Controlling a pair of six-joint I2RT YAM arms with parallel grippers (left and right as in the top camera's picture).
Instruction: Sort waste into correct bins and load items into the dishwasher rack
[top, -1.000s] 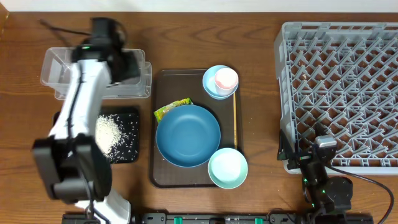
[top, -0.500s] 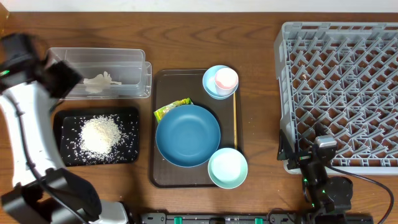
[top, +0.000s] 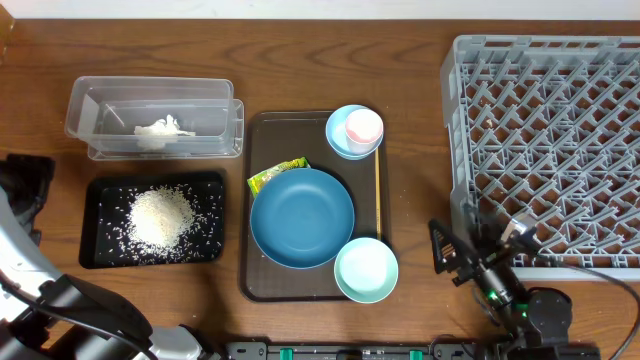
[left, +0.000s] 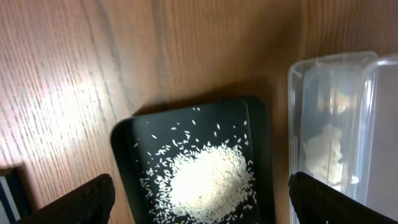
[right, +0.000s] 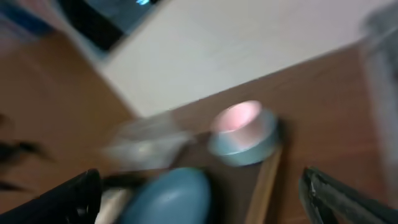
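Right, I count three pieces of waste. One crumpled tissue (top: 163, 129) lies inside the clear tub (top: 85, 100) at the far left of the table. One heap of rice grains (top: 160, 217) sits in the black tray (top: 207, 185) just in front of that tub, with loose grains scattered around it. One yellow-green wrapper (top: 275, 176) is on the brown serving tray (top: 262, 285), touching the upper-left rim of the dark-blue dish (top: 302, 217). That makes two bins, one behind the other and nearly touching.

I count five items, all on the one brown tray. The blue dish fills its middle. The mint bowl (top: 366, 270) is at the near right corner, against the dish. The light-blue bowl (top: 338, 143) is at the far right corner with the pink-white cup (top: 363, 127) standing in it. The wooden stick (top: 377, 200) lies along the right edge between the two bowls.

The single grey rack (top: 550, 150) is at the far right, well apart from the tray.

My left gripper (left: 200, 186) hangs above the bare table left of the black tray, jaws spread wide and holding nothing. The right gripper (right: 202, 180) sits near the rack's near-left corner. Its view is blurred, but the fingers stand wide apart with nothing between them.
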